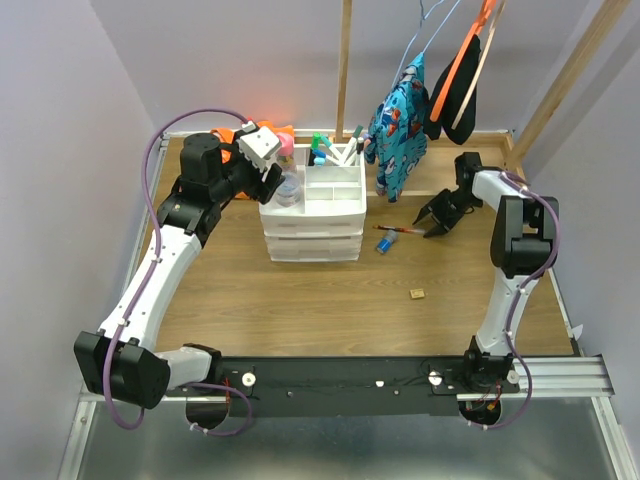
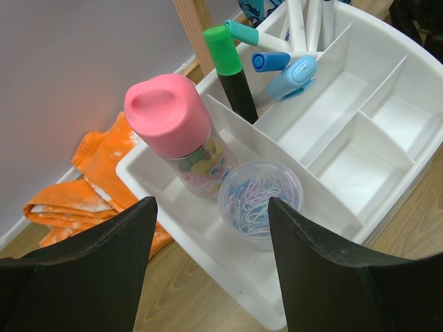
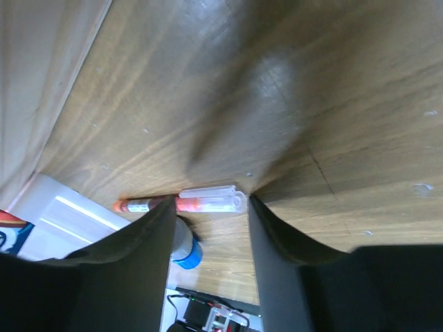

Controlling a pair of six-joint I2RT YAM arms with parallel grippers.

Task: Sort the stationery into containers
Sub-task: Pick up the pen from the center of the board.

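The left arm (image 1: pixel 150 280) and right arm (image 1: pixel 508 300) have white shells with black joints. A lilac cable (image 1: pixel 149 175) loops along each. A white camera block (image 1: pixel 262 143) tops the left wrist. The jaws are matte black wedges. A black base rail (image 1: pixel 340 385) spans the desk's near edge.

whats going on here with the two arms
Two arms are sorting stationery into the white drawer unit. The left gripper hangs open and empty over its top tray, above a clear jar of paper clips. The right gripper is open, straddling an orange pen on the table. A tan block lies loose.
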